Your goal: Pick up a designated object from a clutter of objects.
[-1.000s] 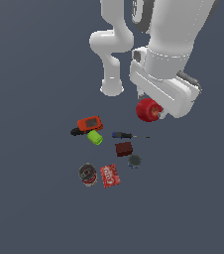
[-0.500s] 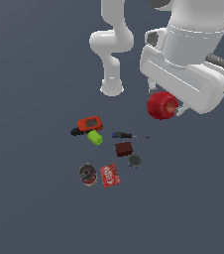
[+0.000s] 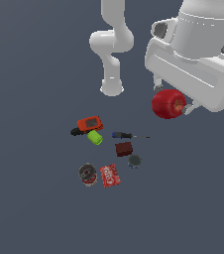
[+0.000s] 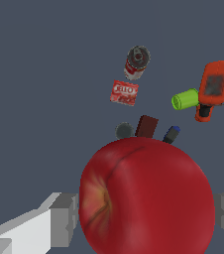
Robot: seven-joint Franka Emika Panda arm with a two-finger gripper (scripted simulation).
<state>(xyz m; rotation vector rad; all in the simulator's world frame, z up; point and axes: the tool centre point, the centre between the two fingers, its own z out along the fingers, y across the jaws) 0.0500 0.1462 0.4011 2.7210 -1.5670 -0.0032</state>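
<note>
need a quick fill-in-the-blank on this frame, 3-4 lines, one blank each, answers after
1. The gripper is shut on the red ____.
2. In the exterior view, the apple hangs ____ the floor, clear of the clutter.
3. The green cylinder lies right beside the orange-red ____.
4. The red packet lies next to the round ____.

Missing words: apple; above; device; can

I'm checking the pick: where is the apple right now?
The apple is held in the gripper, lifted at the exterior view's right, above the screwdriver and the rest of the clutter.
</note>
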